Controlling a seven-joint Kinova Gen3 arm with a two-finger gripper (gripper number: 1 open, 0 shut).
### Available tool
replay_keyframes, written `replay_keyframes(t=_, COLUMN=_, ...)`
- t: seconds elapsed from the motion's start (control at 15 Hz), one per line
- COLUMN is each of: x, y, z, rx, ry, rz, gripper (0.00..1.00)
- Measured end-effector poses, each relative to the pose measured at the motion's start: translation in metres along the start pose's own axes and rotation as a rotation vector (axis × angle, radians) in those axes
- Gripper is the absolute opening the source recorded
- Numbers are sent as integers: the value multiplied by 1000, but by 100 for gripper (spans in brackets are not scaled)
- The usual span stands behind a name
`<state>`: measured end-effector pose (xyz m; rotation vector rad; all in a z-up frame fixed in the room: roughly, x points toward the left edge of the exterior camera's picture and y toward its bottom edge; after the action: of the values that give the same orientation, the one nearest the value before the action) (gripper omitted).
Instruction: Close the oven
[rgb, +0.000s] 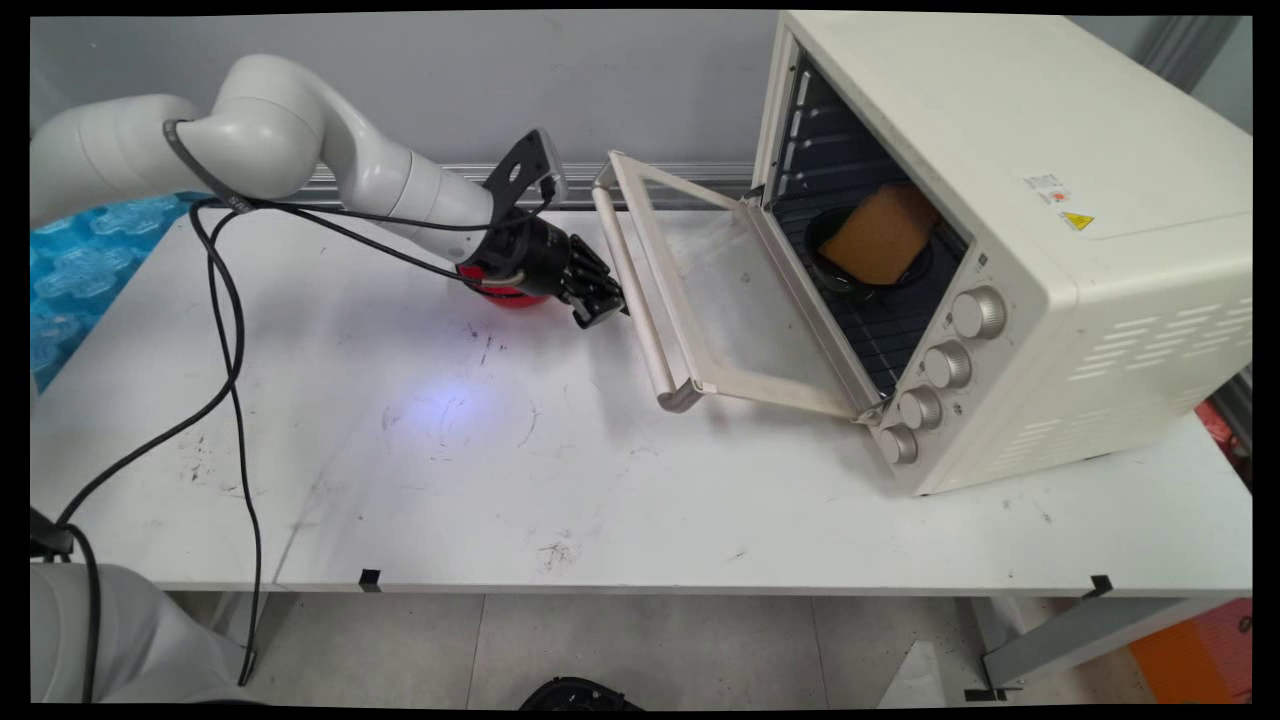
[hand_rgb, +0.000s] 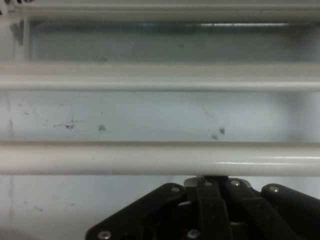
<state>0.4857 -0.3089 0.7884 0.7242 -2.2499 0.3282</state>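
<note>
Black gripper (rgb: 598, 300) linkage sat closest to the hand camera, just beside the door handle (hand_rgb: 160, 158) of the open toaster oven (rgb: 1000, 240). The fingers were shut. Inside the oven, a brown bread slice (rgb: 880, 235) rested in a dark bowl (rgb: 825, 270).

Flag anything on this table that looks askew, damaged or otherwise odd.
The toaster oven sits skewed to the table's edges, its door hanging open. Inside, the brown slab leans tilted across a dark dish instead of lying flat. The tabletop is scuffed with dark marks. The gripper is beside the door handle.
</note>
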Motion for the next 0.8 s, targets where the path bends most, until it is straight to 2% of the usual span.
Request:
replay_keyframes(t=0.33, x=11, y=1, z=-5, rx=-7, ry=23, rz=2, gripper=0)
replay_keyframes(t=0.8, x=39, y=0, z=-10, rx=-14, ry=65, rz=4, gripper=0)
